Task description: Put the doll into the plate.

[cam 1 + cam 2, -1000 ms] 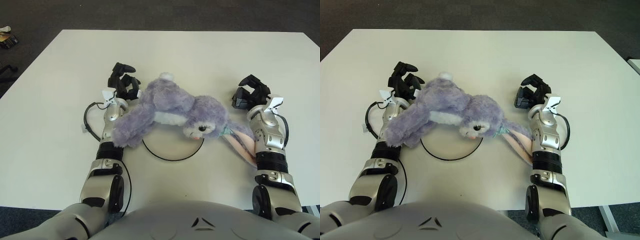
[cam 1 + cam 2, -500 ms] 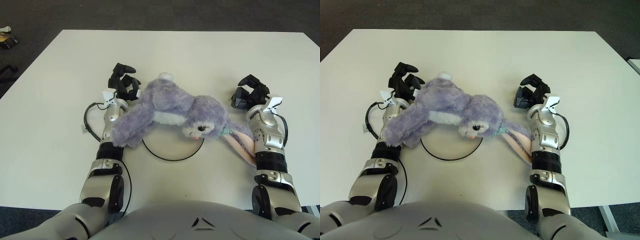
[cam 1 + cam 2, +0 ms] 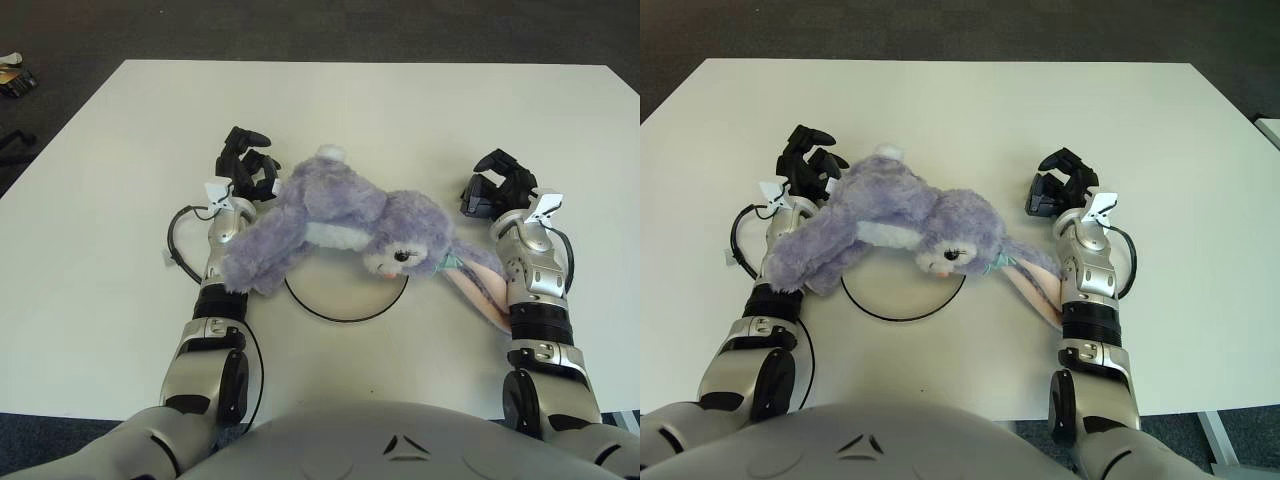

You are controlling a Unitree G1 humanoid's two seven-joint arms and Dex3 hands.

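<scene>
A purple plush bunny doll [image 3: 340, 215] lies on its side across the back of a white plate with a black rim [image 3: 345, 318]. Its body and head cover the plate's far half, and its white tail [image 3: 331, 152] points away from me. One purple leg [image 3: 255, 262] drapes over my left forearm. Its pink-lined ears [image 3: 478, 288] reach my right forearm. My left hand [image 3: 245, 165] shows just left of the doll's rump with relaxed fingers, gripping nothing. Right of the doll's head, my right hand [image 3: 495, 188] is loosely curled and holds nothing.
A black cable loop [image 3: 178, 245] lies on the white table [image 3: 400, 110] beside my left forearm. Dark carpet surrounds the table, with a small object [image 3: 12, 75] on the floor at far left.
My right hand has edged slightly left, toward the doll's head. The doll and my left hand stay almost where they were.
</scene>
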